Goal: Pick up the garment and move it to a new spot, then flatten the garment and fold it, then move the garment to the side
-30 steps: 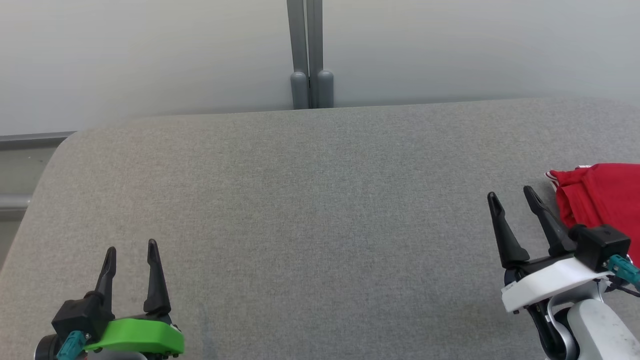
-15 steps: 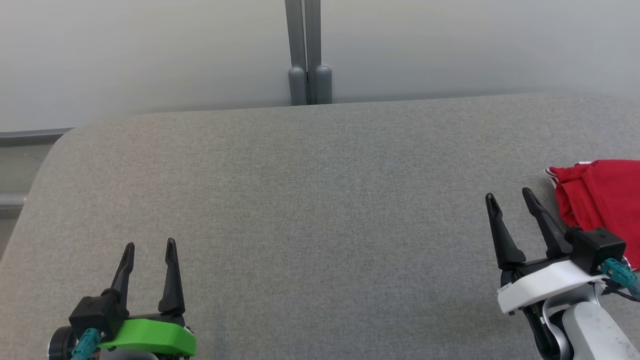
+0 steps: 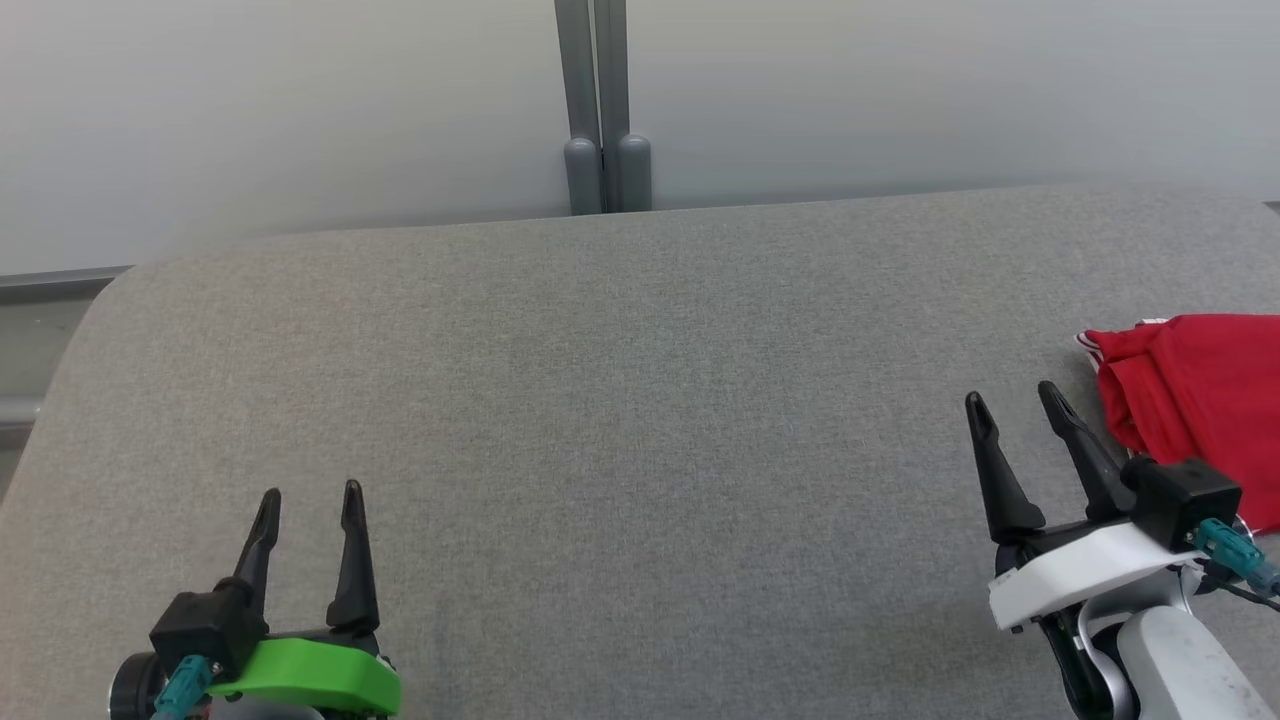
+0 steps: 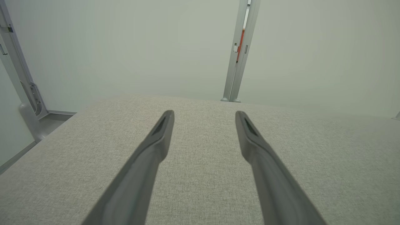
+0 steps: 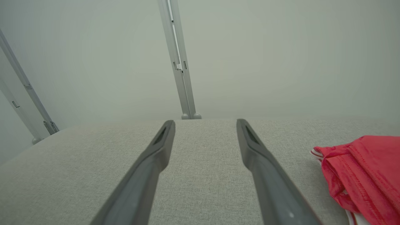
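The garment is a bunched red cloth with white trim, lying at the right edge of the grey fabric surface; in the right wrist view the garment sits low on the right. My right gripper hovers just left of it, open, nothing between its fingers. My left gripper is at the lower left, open and empty, far from the cloth. In the left wrist view the left gripper points over bare grey fabric.
A pale wall with a grey vertical post stands behind the surface. The surface's rounded left corner drops off to a grey ledge. Another post stands at the far left in the left wrist view.
The head camera has shifted a little, so the scene slid left. My left gripper has crept slightly to the right; the right gripper and garment keep their places relative to each other.
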{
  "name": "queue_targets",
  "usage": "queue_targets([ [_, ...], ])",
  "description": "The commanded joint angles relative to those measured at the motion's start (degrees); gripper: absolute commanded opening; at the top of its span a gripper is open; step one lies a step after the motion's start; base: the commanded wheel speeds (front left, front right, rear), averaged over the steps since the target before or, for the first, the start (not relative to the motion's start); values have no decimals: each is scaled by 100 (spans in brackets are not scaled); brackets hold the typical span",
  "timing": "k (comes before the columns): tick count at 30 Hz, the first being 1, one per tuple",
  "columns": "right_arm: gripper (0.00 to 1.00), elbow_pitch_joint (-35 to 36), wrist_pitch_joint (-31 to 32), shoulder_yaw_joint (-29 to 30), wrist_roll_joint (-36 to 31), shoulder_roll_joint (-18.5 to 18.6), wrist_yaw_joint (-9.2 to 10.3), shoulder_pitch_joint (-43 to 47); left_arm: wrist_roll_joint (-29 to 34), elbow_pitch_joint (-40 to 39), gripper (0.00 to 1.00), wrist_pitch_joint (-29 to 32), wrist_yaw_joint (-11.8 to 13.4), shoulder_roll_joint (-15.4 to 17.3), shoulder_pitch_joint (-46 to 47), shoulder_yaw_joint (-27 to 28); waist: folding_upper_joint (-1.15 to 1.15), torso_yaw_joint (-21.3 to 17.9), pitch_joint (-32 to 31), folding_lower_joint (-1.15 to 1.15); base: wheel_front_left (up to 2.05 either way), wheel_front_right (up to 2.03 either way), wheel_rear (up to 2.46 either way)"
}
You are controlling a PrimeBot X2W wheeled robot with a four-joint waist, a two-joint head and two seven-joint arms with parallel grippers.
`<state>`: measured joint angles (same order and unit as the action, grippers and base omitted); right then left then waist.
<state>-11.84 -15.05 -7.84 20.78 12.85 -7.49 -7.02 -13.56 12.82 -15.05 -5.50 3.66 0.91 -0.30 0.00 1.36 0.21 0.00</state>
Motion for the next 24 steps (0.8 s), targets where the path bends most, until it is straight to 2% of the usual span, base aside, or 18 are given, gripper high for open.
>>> queue_targets([
  [1, 0, -4, 0, -6, 1, -7, 0, 0, -2, 22, 0, 0, -6, -3, 0, -14, 0, -3, -1, 0, 0, 0, 0],
  [6, 0, -193, 29, -30, 101, -118, 0, 172, -86, 262, 0, 70, -7, -57, -84, 4, 0, -6, -2, 0, 0, 0, 0],
  [24, 0, -191, 503, 291, 1759, -300, 0, 139, -1894, 218, 0, 554, -55, -60, 72, 164, 0, -25, -2, 0, 0, 0, 0],
])
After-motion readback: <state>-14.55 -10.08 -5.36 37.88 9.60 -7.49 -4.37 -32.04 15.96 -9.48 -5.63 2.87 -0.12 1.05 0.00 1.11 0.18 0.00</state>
